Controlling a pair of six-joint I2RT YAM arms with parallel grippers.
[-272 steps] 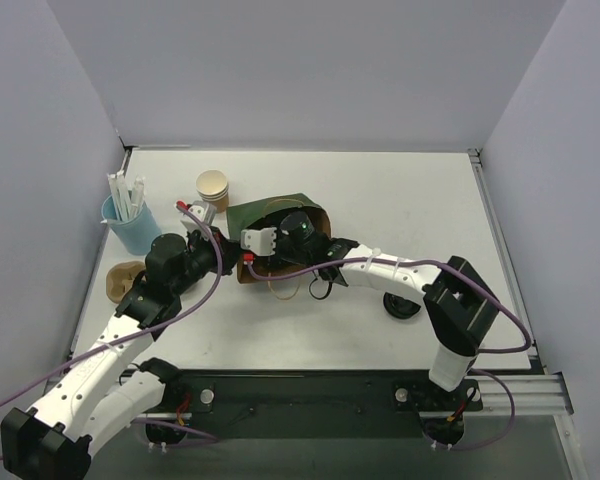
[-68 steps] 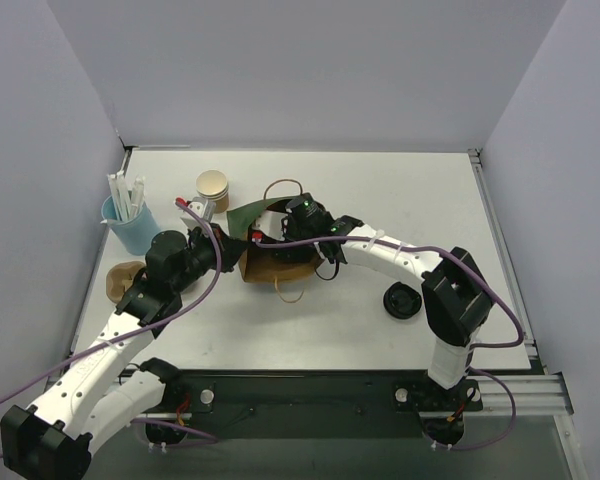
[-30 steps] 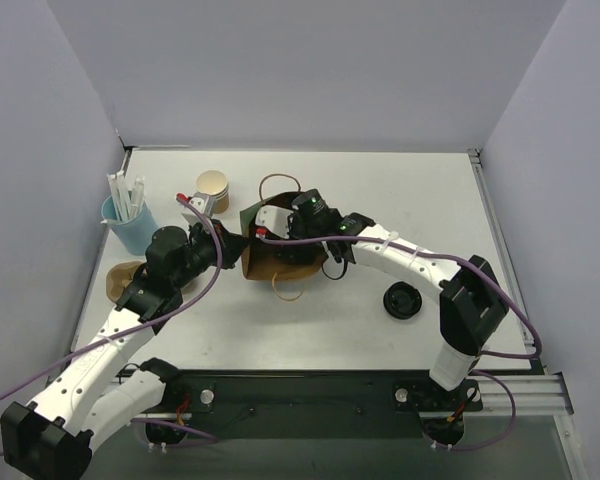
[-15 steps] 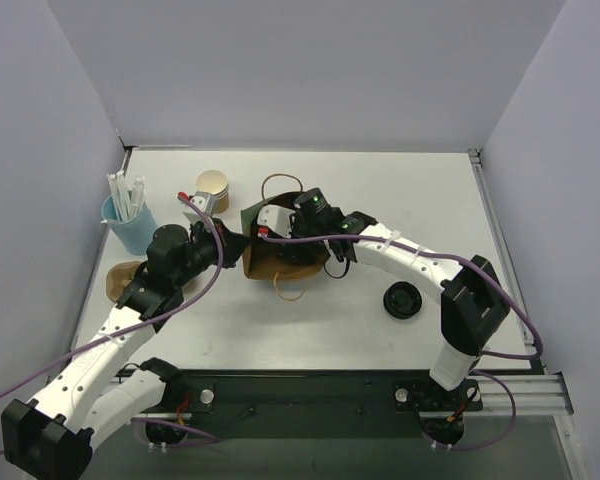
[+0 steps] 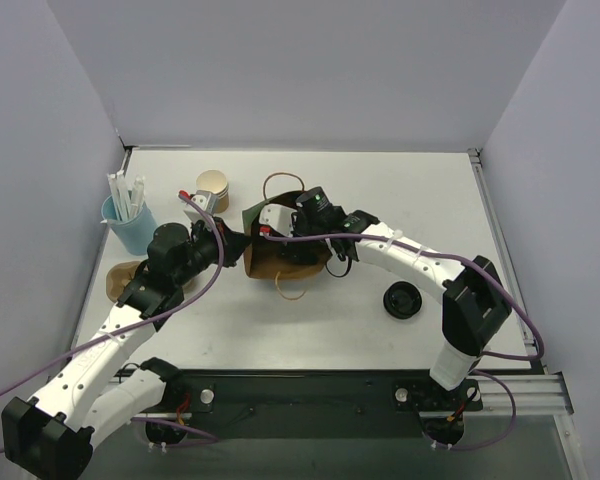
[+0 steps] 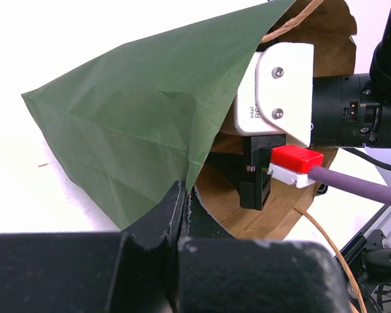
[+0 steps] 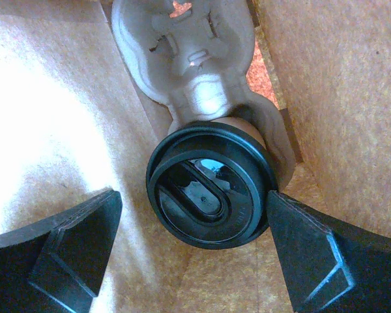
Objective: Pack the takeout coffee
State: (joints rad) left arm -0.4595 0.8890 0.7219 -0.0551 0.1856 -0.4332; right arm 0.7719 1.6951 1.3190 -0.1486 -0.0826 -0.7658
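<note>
Coffee [image 7: 212, 192] is inside the bag [image 6: 150, 117], upright, black lid on. It sits in one socket of a grey pulp carrier [image 7: 189, 59] that lies on the bag's brown floor. Only a sliver of the brown cup wall shows under the lid.

Right gripper [image 7: 192, 195] is reached down into the bag mouth with its jaws wide open, one finger on each side of the lid. The left finger [image 7: 72, 241] stands clear of the lid. The right finger [image 7: 313, 254] has its tip right at the lid rim; contact can't be told. Nothing is gripped.

Left gripper [image 6: 184, 195] is closed, pinching the green edge of the bag and holding that flap up so the mouth stays open. In the left wrist view the right arm's white camera block with its red plug sits in the opening, against the brown lining.

In the top view the bag [image 5: 270, 262] lies mid-table between the two arms, with one handle loop on the far side and one on the near side. The coffee itself is hidden there by the right wrist.

Also on the table [image 5: 380, 200]: a loose black lid [image 5: 403, 299] right of the bag and well apart from it, a lidless tan cup [image 5: 213, 186] behind the left gripper, and a blue cup [image 5: 130, 225] of white straws [image 5: 123, 193] at far left.
</note>
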